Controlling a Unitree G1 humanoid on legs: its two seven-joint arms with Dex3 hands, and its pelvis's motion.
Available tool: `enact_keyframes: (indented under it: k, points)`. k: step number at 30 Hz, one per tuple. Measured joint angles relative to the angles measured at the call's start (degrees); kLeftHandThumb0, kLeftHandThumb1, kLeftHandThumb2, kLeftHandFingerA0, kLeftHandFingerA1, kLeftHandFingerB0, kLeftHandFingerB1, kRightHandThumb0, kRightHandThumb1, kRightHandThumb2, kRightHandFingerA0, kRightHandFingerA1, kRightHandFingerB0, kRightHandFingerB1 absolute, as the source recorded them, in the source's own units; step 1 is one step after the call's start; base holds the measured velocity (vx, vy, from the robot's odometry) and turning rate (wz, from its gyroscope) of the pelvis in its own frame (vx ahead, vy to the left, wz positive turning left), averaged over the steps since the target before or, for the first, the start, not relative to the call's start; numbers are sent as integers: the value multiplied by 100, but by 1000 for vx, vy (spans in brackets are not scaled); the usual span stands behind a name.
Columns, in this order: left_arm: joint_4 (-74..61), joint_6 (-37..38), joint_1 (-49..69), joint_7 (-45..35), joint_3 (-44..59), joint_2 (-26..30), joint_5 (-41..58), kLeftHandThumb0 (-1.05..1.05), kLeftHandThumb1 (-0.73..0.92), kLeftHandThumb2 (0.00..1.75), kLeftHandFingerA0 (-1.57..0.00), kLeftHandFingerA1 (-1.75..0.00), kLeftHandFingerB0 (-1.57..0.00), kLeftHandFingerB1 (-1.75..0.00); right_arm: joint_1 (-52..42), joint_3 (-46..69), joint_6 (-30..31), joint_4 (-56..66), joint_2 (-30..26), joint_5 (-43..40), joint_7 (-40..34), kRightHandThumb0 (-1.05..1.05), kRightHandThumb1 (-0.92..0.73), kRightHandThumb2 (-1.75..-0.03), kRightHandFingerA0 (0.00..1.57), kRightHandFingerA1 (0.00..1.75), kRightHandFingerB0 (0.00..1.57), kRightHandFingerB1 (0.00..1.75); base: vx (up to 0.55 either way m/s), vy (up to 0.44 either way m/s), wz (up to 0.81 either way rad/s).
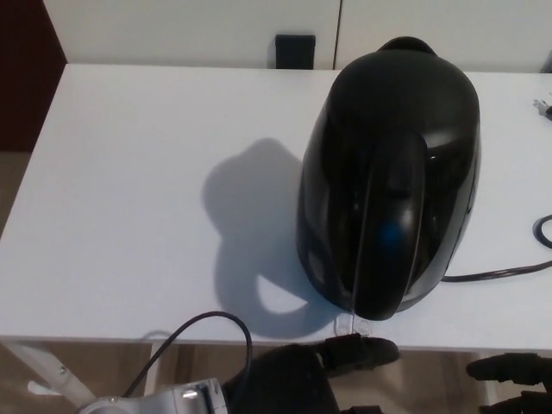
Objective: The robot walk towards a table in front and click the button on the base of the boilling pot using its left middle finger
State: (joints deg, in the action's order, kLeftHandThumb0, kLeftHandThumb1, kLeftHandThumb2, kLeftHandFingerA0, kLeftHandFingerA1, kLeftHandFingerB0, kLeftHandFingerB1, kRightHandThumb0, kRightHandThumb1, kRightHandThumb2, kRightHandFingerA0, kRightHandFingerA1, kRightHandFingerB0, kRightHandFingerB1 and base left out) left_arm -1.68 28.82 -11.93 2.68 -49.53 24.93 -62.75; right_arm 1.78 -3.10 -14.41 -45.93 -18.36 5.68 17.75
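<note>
1. The walk looks finished: the white tabletop (129, 216) fills the view and its near edge runs just above the robot's hands, so the robot stands right at it.
2. The black kettle (388, 172) sits on the right half of the tabletop, close to the near edge, with its handle (392, 233) pointing toward the robot. A small blue glow shows on the handle.
3. The kettle's base and its button are hidden under the body from this angle, so I cannot tell whether the button has been pressed.
4. The left hand (358, 352) hangs just below the tabletop edge, right under the foot of the handle, one finger (379, 350) stretched toward the right. Whether the other fingers are curled or spread cannot be made out, and nothing is visibly held.
5. The right hand (513, 369) shows only as a dark shape low at the right; its fingers cannot be read.
6. What appears left: raise the left hand to the base and press with the middle finger.
7. A black cable (496, 273) trails off the kettle's right side.
</note>
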Motion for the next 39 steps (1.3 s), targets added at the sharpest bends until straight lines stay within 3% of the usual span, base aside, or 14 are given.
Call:
enact_keyframes:
  k: [9, 10, 11, 12, 17, 18, 19, 20, 22, 23, 33, 34, 38, 39]
  points:
    - [-588, 236, 634, 62, -82, 267, -17, -89, 71, 72, -39, -36, -30, -35, 21, 18, 49, -104, 63, 11, -52, -33, -65, -59, 76, 49, 59, 44, 0, 0, 0]
    - [-640, 253, 768, 64, -73, 342, -16, -78, 61, 103, -37, -51, -14, -41, 5, -6, 67, -65, 62, 37, -81, -33, -65, -59, 76, 49, 59, 44, 0, 0, 0]
    - [-657, 260, 900, 64, -56, 436, -12, -78, 61, 103, -37, -51, -14, -41, -15, -27, 78, -33, 63, 62, -106, -33, -65, -59, 76, 49, 59, 44, 0, 0, 0]
    - [-649, 260, 1059, 60, -17, 565, -6, -89, 70, 72, -42, -37, -33, -35, -41, -50, 89, -27, 62, 86, -134, -32, -64, -58, 75, 49, 57, 43, 0, 0, 0]
    - [-188, 266, 1594, 148, 362, 940, 141, -84, 66, 67, -45, -36, -38, -34, -89, -102, 138, -30, 64, 140, -208, -33, -64, -59, 75, 49, 57, 43, 0, 0, 0]
    - [-21, 267, 1741, 172, 500, 1008, 240, -75, 55, 97, -41, -51, -25, -42, -104, -104, 150, -31, 63, 148, -222, -32, -65, -59, 75, 48, 57, 43, 0, 0, 0]
    - [70, 266, 1814, 176, 571, 1031, 301, -74, 68, 62, -48, -36, -42, -33, -111, -106, 154, -33, 63, 153, -227, -32, -64, -59, 75, 48, 58, 43, 0, 0, 0]
    - [205, 264, 1902, 186, 662, 1041, 378, -74, 57, 96, -41, -52, -22, -41, -116, -110, 157, -36, 63, 158, -234, -32, -64, -59, 75, 48, 58, 42, 0, 0, 0]
    - [699, 260, 2125, 242, 930, 1021, 600, -72, 57, 96, -37, -52, -19, -41, -137, -114, 163, -54, 65, 174, -267, -31, -63, -58, 73, 48, 57, 43, 0, 0, 0]
    - [903, 256, 2209, 249, 1050, 1001, 696, -66, 68, 61, -36, -34, -30, -31, -151, -115, 162, -71, 69, 178, -285, -31, -63, -58, 73, 48, 57, 43, 0, 0, 0]
    - [2827, -108, 2413, 173, 2179, 308, 1521, -49, 59, 58, -30, -39, -25, -32, -384, -90, 138, -226, 181, 179, -439, -30, -63, -58, 68, 46, 54, 41, 0, 0, 0]
    - [3077, -182, 2357, 129, 2343, 179, 1647, -54, 50, 72, -24, -46, -22, -41, -394, -86, 138, -238, 197, 179, -458, -30, -63, -58, 68, 46, 54, 41, 0, 0, 0]
    - [3910, -371, 2071, -17, 2786, -160, 2022, -53, 48, 73, -26, -47, -20, -42, -418, -73, 136, -303, 224, 180, -527, -30, -63, -58, 68, 46, 54, 41, 0, 0, 0]
    - [4105, -413, 1998, -49, 2874, -229, 2114, -41, 55, 57, -32, -40, -26, -34, -425, -71, 134, -323, 223, 181, -547, -28, -64, -59, 65, 46, 53, 41, 0, 0, 0]
